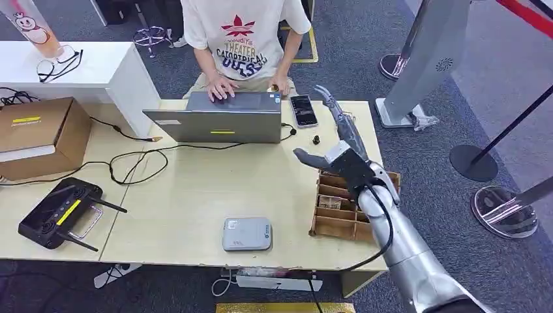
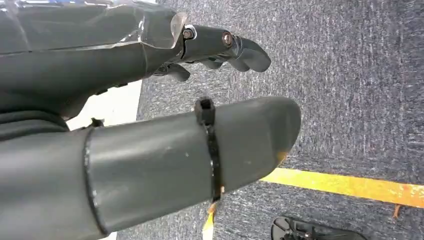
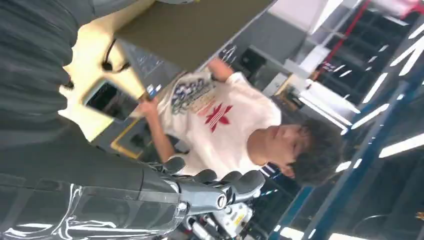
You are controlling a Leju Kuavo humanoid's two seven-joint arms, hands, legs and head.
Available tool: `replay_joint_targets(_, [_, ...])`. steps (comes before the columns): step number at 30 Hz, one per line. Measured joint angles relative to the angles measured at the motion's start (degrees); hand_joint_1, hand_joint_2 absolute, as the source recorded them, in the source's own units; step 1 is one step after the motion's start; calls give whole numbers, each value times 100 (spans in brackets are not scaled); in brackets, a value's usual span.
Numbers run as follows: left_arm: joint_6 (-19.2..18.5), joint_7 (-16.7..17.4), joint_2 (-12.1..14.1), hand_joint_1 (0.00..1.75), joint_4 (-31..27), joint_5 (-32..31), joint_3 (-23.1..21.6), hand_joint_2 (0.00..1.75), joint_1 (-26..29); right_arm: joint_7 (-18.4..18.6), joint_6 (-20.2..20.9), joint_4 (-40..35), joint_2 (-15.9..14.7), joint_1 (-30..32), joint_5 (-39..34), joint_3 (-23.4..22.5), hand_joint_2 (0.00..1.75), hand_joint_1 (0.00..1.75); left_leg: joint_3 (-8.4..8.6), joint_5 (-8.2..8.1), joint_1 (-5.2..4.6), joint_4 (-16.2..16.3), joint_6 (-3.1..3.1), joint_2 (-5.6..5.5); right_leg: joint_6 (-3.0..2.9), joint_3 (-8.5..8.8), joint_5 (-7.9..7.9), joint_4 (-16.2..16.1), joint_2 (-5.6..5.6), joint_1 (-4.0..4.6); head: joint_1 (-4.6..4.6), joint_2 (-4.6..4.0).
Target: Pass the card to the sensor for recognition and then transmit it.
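Note:
My right hand [image 1: 339, 140] hovers above the table's right side, just over the far end of a brown divided card tray [image 1: 339, 225]. Its fingers stretch toward the person and its thumb points left, with nothing held. A small stack of cards [image 1: 329, 203] lies in one tray compartment. The grey card sensor [image 1: 246, 233] sits flat near the table's front edge, left of the tray. In the right wrist view the right hand [image 3: 200, 192] has its fingers out with nothing in them. My left hand [image 2: 150, 115] hangs over grey carpet, fingers apart and holding nothing.
A person in a white T-shirt [image 1: 241, 32] types on a grey laptop [image 1: 218, 117] at the table's far edge. A phone [image 1: 303, 111] lies beside it. A black controller [image 1: 59, 212], a cardboard box [image 1: 39, 134] and cables sit at the left. Stanchion bases [image 1: 473, 163] stand at the right.

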Motion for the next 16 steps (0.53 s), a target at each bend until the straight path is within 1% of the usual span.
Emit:
replay_joint_targets(1, [7, -28, 0, 0, 0, 42, 0, 0, 42, -64, 206, -595, 2, 520, -334, 0, 175, 0, 0, 0, 0, 0, 0, 0, 0, 0, -1, 0, -1, 0, 0, 0])
replay_joint_targets(5, [44, -31, 0, 0, 0, 103, 0, 0, 102, -72, 453, -1206, 4, 1101, -707, 0, 175, 0, -1, 0, 0, -1, 0, 0, 0, 1, -1, 0, -1, 0, 2, 0])
replay_joint_targets(9, [57, -29, 0, 0, 0, 149, 9, 0, 129, 56, 776, -1640, 96, 1578, -1075, 2, 175, 0, -1, 0, 0, -1, 0, 0, 0, 1, -1, 0, -1, 0, 0, 0])
replay_joint_targets(12, [42, 15, 0, 0, 0, 162, 13, 0, 149, 203, 1105, -1849, 208, 1920, -1474, 2, 175, 0, -1, 0, 0, -1, 0, 0, 0, 0, -1, 0, 0, 0, 0, 0])
replay_joint_targets(16, [-107, 74, 31, 0, 0, 160, 13, 0, 162, 490, 1579, -1982, 391, 2298, -2060, 2, 175, 0, 0, -1, 1, -3, 0, 0, -1, 0, -3, 0, 0, 1, 0, 0])
